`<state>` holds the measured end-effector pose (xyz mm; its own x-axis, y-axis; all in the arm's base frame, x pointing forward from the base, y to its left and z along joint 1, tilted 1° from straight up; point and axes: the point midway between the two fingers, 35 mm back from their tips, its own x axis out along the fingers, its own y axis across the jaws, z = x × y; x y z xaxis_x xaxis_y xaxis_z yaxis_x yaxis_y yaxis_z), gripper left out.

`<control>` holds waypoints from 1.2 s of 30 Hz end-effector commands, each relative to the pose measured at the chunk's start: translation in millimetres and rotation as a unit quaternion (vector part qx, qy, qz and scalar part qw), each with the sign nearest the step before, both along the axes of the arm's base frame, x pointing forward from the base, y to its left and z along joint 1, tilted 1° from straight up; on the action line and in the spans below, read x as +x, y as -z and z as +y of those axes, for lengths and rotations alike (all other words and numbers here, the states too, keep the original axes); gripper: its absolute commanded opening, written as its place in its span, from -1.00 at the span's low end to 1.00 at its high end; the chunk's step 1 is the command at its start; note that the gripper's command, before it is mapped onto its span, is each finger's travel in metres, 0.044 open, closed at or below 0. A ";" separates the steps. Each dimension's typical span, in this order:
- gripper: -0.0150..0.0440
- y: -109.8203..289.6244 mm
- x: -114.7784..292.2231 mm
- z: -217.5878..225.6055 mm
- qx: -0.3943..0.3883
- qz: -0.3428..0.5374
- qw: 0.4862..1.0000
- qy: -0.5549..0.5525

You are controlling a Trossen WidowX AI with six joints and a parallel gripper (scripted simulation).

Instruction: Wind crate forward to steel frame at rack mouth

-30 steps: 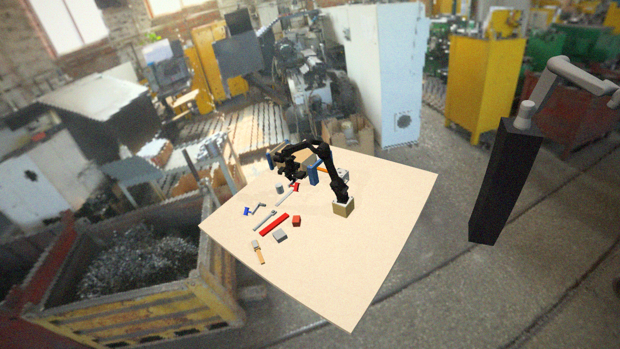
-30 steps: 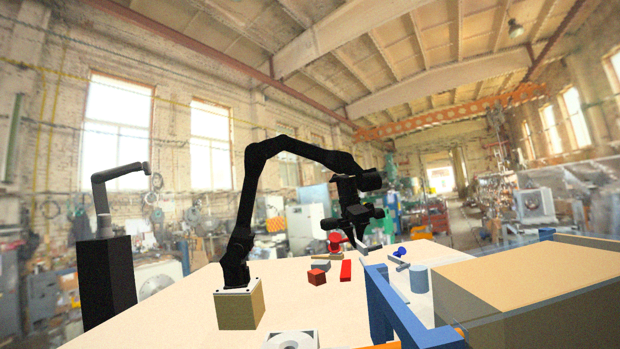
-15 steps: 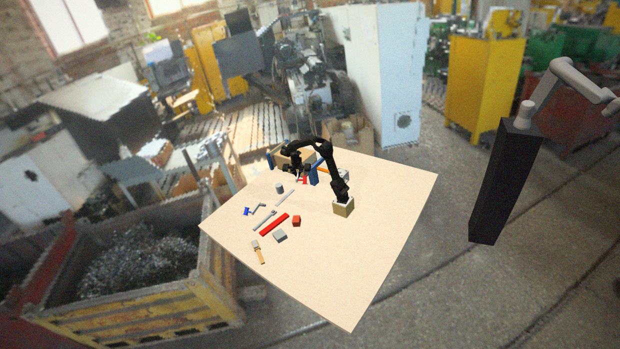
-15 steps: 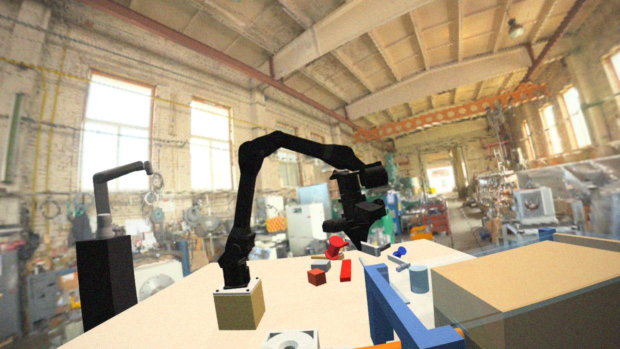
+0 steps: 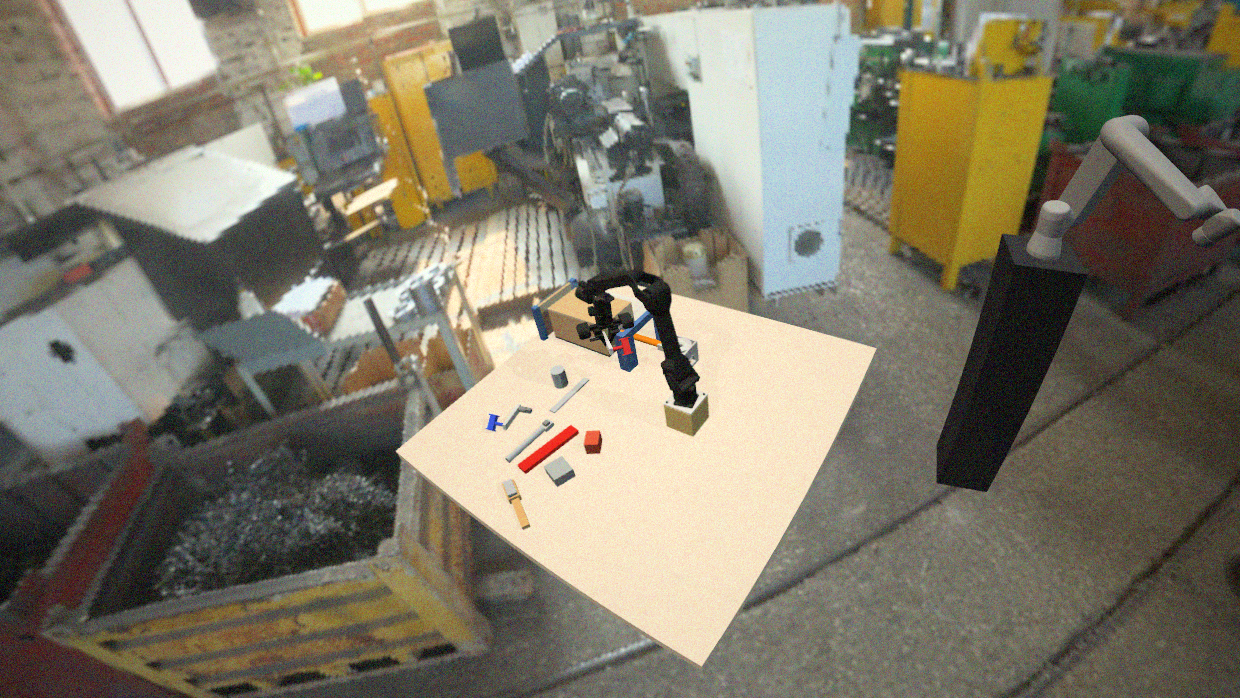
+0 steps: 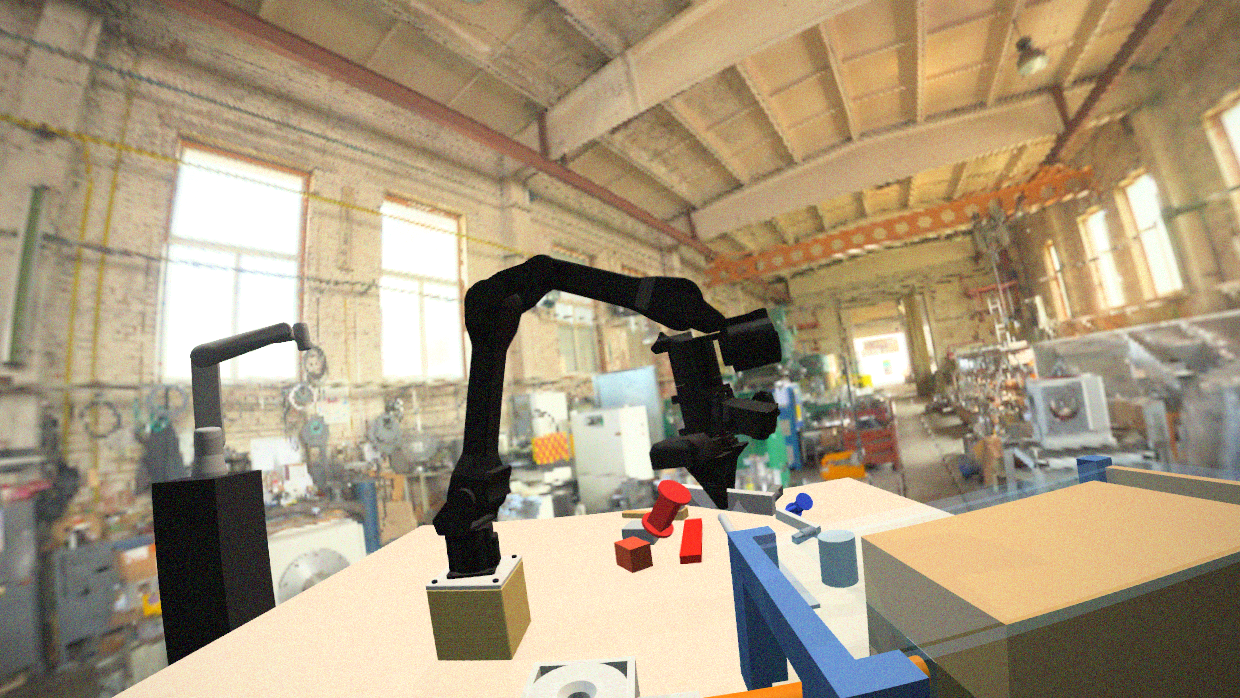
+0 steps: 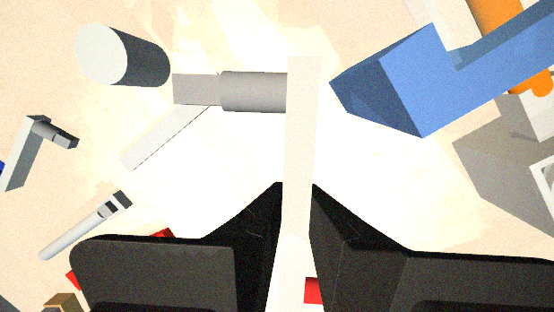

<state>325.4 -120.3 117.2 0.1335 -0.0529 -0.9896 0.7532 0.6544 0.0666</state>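
My gripper [image 5: 614, 332] [image 6: 718, 490] [image 7: 293, 190] is shut on the pale flat arm of the winch handle [image 7: 301, 134]. The handle's grey key shaft [image 7: 251, 91] [image 6: 747, 500] sticks out sideways, and its red knob [image 5: 623, 345] [image 6: 666, 508] is on the other end. I hold it in the air beside the blue steel frame [image 5: 626, 357] [image 6: 772, 598] [image 7: 421, 90]. The tan crate [image 5: 574, 322] [image 6: 1041, 537] sits behind that frame. An orange strap [image 5: 647, 340] [image 7: 493, 13] runs to the grey winch [image 5: 689, 349] [image 6: 579, 680] [image 7: 489, 152], which lies to my right.
A second crank with a blue knob [image 5: 500, 424] [image 6: 798, 502] [image 7: 24, 148], a grey cylinder [image 5: 559, 376] [image 6: 837, 557] [image 7: 121, 56], a flat strip [image 5: 569, 394] [image 7: 157, 134], a rod [image 5: 529, 440] [image 7: 81, 229], a red bar [image 5: 548, 448] [image 6: 692, 539], a red cube [image 5: 592, 441] [image 6: 633, 553] and a grey block [image 5: 559, 470] lie on the bench.
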 end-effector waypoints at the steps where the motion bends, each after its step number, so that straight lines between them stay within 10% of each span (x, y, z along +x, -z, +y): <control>1: -0.49 -3.3 -5.3 -11.2 -0.010 -0.003 0.999 -0.045; 36: -0.49 -10.4 -86.9 -104.5 -0.082 0.046 0.893 -0.440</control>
